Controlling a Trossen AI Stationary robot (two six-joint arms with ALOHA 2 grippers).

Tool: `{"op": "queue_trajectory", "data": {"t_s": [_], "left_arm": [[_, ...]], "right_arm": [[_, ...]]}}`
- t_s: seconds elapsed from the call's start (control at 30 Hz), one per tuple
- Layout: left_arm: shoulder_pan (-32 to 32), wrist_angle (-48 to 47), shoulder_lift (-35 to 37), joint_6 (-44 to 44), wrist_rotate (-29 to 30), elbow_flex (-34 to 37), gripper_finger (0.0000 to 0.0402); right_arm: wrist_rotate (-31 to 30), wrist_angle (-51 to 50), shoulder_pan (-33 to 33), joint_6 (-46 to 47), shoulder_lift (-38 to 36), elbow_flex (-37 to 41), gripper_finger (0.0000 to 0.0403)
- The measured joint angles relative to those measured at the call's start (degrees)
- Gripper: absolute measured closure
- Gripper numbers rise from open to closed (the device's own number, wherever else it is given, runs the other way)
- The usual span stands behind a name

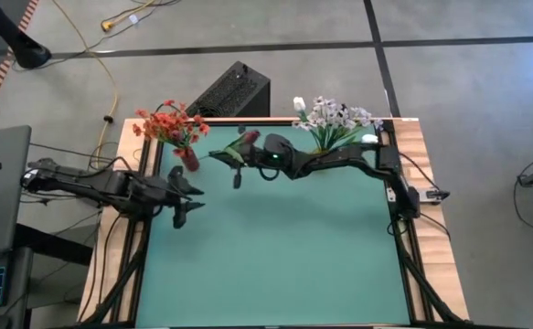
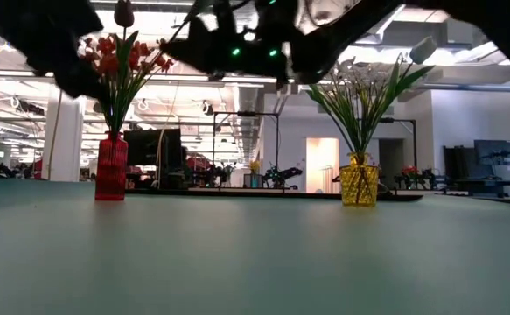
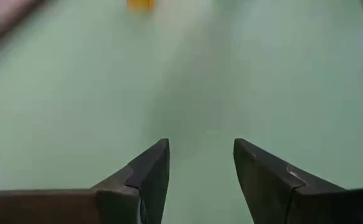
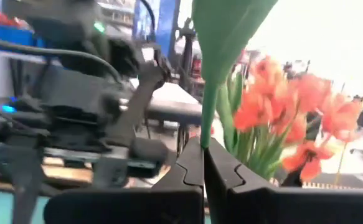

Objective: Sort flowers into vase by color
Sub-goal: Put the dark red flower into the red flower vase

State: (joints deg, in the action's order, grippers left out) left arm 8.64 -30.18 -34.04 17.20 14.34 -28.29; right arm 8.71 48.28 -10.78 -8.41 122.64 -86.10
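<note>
A red vase [image 2: 111, 166] stands at the far left of the green table [image 1: 275, 265] and holds orange-red blossoms [image 1: 169, 123] on green stems, with a dark pink bud [image 2: 124, 13] above them. A yellow vase [image 2: 359, 185] at the far right holds white blossoms [image 1: 335, 114] with long green leaves and two white buds [image 1: 299, 103]. No writing can be read on either vase.

The right gripper [image 4: 203, 155] hangs between the vases, nearer the red one, its jaws pressed together on a green stem [image 4: 210, 99] whose dark pink flower [image 1: 245, 140] points away from the red vase. The left gripper [image 3: 201, 163] hovers over bare table just near of the red vase, jaws spread and empty. A black box [image 1: 229, 91] sits on the floor beyond the table's far edge.
</note>
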Motion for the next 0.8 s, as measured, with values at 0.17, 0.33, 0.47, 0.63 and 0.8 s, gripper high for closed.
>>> {"op": "queue_trajectory", "data": {"t_s": [0.17, 0.33, 0.47, 0.63, 0.8], "left_arm": [[-0.39, -7.13, -0.2, 4.91, 3.06, -0.11, 0.0245], [-2.0, -11.94, -0.16, 7.48, 9.38, -4.21, 0.0264], [-4.12, -17.17, -0.5, 9.33, 15.72, -7.77, 0.029], [-8.11, -22.8, -0.51, 12.78, 17.65, -8.81, 0.0353], [-12.25, -23.72, -1.88, 13.5, 17.05, -8.81, 0.0396]], "right_arm": [[-1.11, -6.54, -0.9, -1.67, 6.1, -10.6, 0.0382], [-3.28, -17.77, -1.19, -5.35, 10.13, -20.27, 0.0382], [-3.45, -19.87, -1.41, -6.98, 11.8, -23.61, 0.0382], [-4.61, -19.59, -2.05, -8.19, 11.77, -23.85, 0.0382], [-4.2, -20.59, -2.93, -8.17, 11.77, -23.85, 0.0382]]}}
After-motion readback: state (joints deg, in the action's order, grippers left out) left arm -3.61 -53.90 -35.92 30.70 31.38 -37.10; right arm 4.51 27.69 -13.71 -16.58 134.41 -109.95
